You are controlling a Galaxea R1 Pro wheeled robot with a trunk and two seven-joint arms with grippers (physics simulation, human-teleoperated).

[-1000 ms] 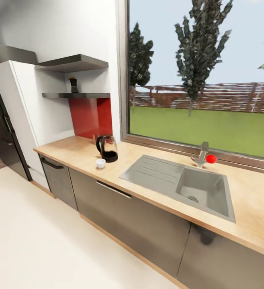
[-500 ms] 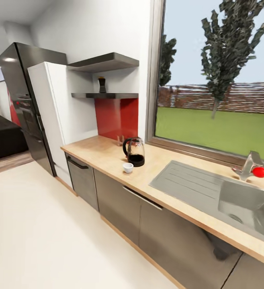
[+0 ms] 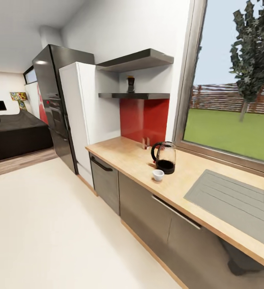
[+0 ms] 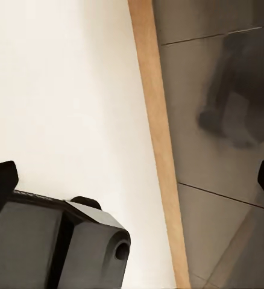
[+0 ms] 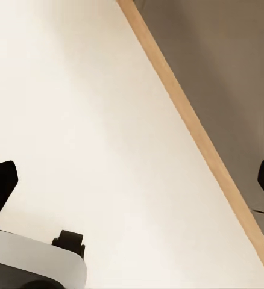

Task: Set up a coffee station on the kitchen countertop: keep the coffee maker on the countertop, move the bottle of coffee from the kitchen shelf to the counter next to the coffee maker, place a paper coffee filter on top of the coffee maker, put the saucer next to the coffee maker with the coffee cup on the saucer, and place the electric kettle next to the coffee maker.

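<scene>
The electric kettle (image 3: 164,157), dark and glassy with a loop handle, stands on the pale wood countertop (image 3: 123,154) near the window. The small white coffee cup (image 3: 158,175) sits just in front of it, close to the counter's edge. The bottle of coffee (image 3: 130,84), a small dark jar, stands on the lower wall shelf (image 3: 134,96) above the red backsplash. The coffee maker, saucer and paper filter are out of view. My left gripper (image 4: 134,183) and right gripper (image 5: 134,180) both hang open over the pale floor beside the cabinet base, holding nothing.
The steel sink's drainboard (image 3: 236,200) lies on the counter at the right. A white tall cabinet (image 3: 81,120) and a dark fridge (image 3: 53,108) close the counter's far end. Glossy dark cabinets (image 3: 148,212) run below. Pale floor (image 3: 47,224) spreads to the left.
The head camera has swung left: the sink basin and tap left the picture, and the fridge and a dark living area came in. Kettle, cup and bottle have not moved.
</scene>
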